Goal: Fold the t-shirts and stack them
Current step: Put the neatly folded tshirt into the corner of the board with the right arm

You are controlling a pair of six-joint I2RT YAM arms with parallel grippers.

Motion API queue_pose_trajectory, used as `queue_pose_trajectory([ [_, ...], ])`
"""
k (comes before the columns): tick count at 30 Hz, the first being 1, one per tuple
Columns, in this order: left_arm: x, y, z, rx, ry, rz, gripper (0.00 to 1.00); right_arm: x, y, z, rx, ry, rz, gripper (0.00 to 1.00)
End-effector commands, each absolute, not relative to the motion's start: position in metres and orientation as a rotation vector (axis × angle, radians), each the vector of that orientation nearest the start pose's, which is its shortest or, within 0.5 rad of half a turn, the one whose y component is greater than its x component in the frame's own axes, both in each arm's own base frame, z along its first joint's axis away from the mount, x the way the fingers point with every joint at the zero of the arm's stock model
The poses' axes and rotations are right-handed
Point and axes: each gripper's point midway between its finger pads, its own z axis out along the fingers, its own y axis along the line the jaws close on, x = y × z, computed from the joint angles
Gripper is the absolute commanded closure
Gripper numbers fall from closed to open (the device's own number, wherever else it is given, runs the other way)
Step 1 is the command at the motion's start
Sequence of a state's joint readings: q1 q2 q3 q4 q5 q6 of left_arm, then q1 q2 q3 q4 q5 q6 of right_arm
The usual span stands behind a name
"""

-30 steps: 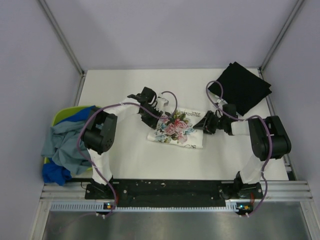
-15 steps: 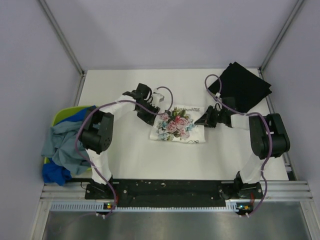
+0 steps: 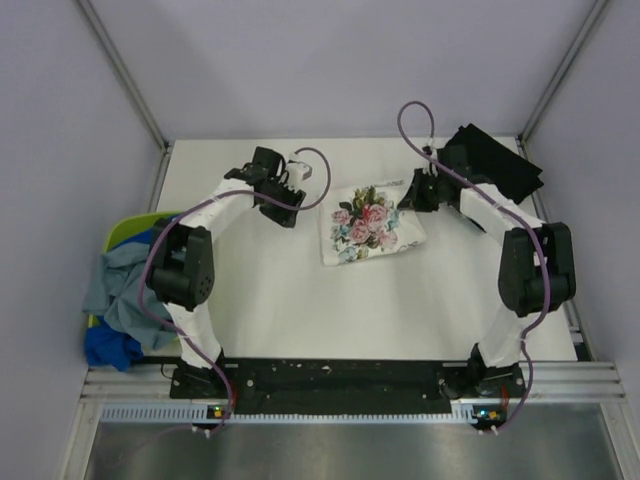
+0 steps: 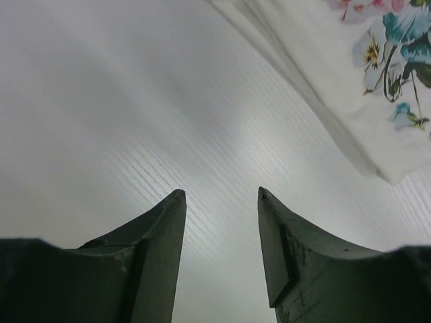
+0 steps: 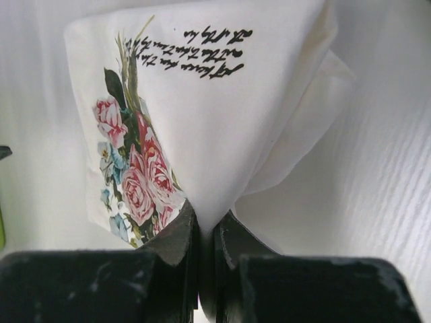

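The lime-green basket (image 3: pixel 125 230) sits at the table's (image 3: pixel 260 300) 9 o'clock edge. A grey-blue shirt (image 3: pixel 115 290) and a bright blue shirt (image 3: pixel 108 347) spill over its rim. Since the earlier frame, the folded floral shirt (image 3: pixel 370 222) has slid from the centre toward 1 o'clock, nearer the black shirt (image 3: pixel 495 165) in the 2 o'clock corner, and both arms have reached farther back. The left gripper (image 4: pixel 219 194) stands moderately open over bare table with nothing between its fingers, the floral hem lying toward its 1 o'clock. The right gripper (image 5: pixel 205 212) is pinched tight on the floral shirt's edge, which seems slightly lifted there.
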State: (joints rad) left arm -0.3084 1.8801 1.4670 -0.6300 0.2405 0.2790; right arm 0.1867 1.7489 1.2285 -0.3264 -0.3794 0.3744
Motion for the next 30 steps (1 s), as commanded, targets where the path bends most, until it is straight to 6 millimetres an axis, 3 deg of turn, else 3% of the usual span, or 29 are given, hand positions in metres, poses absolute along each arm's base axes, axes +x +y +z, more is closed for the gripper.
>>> queue_pose_trajectory([
  [1,0.415,-0.165,0.109,0.840,2.406,-0.322,0.48,0.445,0.142,0.126,-0.002,2.428,0.522,1.00],
  [6,0.415,-0.165,0.109,0.835,2.408,-0.325,0.48,0.482,0.140,0.131,0.001,2.439,0.466,1.00],
  [10,0.415,-0.163,0.109,0.835,2.407,-0.312,0.48,0.513,0.128,0.150,0.070,2.388,0.475,1.00],
  [21,0.415,-0.158,0.111,0.831,2.402,-0.293,0.48,0.570,0.099,0.194,0.183,2.277,0.490,1.00],
  [28,0.416,-0.154,0.112,0.825,2.401,-0.284,0.48,0.590,0.058,0.235,0.285,2.168,0.472,1.00],
  [30,0.415,-0.154,0.112,0.823,2.403,-0.283,0.48,0.591,0.035,0.248,0.332,2.134,0.468,1.00],
])
